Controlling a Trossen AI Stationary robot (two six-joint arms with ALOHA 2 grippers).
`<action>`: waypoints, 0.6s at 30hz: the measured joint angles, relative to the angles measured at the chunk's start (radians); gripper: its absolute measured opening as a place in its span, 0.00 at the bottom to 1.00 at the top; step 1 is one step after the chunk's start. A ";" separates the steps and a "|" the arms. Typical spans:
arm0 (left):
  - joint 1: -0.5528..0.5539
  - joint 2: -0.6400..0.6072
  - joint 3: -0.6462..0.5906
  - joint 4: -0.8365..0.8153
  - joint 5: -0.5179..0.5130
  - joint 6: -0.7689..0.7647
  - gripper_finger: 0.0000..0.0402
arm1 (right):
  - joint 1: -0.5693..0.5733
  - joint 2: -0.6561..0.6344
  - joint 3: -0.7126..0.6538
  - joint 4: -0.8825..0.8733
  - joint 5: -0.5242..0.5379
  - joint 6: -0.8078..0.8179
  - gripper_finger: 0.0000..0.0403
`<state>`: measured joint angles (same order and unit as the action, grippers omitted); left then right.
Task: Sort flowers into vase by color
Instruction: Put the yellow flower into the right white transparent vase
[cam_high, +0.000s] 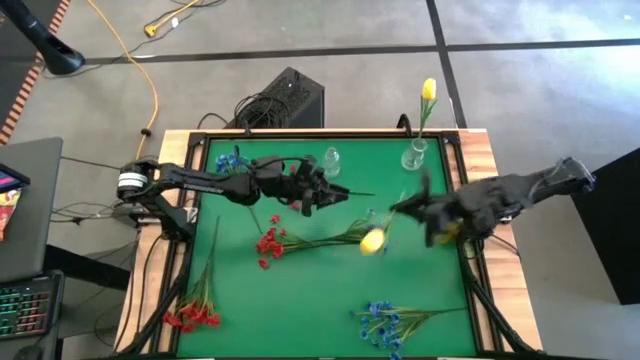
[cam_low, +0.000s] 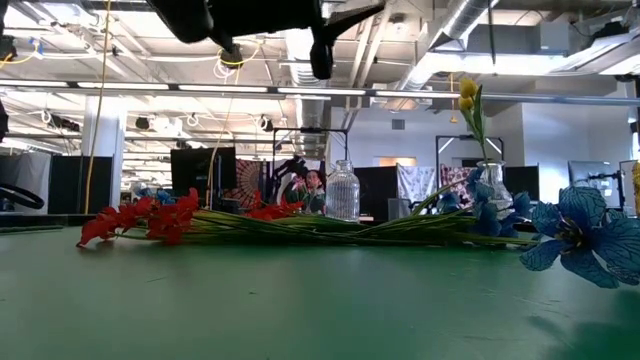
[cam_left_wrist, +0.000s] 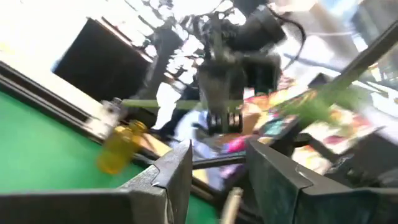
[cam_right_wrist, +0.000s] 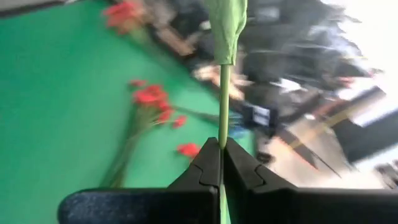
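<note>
Right gripper (cam_right_wrist: 221, 149): fingers pressed together on the thin green stem of a yellow tulip (cam_high: 372, 240), which is held above the green table (cam_high: 300, 300) in the high view. The stem runs out ahead of the fingertips to a folded green leaf; the yellow bud hangs to the gripper's left-arm side, over the mat's middle.

Left gripper (cam_left_wrist: 217, 168): fingers parted with a clear gap, nothing between them. It sits at the far middle of the mat, facing the right gripper; the held tulip and its stem lie across its line of sight.

Surroundings. Just beside the left gripper, toward the far edge, stands an empty clear vase (cam_high: 331, 159). Near the right gripper, at the far right corner, a second vase (cam_high: 414, 154) holds another yellow tulip (cam_high: 428, 90) upright. On the near side of the left gripper, on the mat, lies a red spray (cam_high: 270, 243). A second red spray (cam_high: 195, 312) lies at the near left corner, a blue spray (cam_high: 385, 322) at the near edge, more blue blooms (cam_high: 229, 161) under the left arm.
</note>
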<state>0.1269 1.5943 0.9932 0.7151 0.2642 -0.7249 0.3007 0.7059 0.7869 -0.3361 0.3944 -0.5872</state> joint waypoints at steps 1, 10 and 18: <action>-0.007 -0.016 0.000 -0.025 -0.026 0.039 0.34 | -0.012 -0.059 -0.028 0.007 0.011 0.011 0.07; -0.132 -0.176 0.000 -0.466 -0.587 0.433 0.34 | -0.182 -0.512 -0.302 0.340 0.090 0.155 0.07; -0.161 -0.204 0.000 -0.587 -0.697 0.444 0.34 | -0.333 -0.586 -0.397 0.402 0.114 0.177 0.07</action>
<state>-0.0338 1.3907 0.9932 0.1276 -0.4332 -0.2813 -0.0325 0.1198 0.3901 0.0655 0.5082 -0.4099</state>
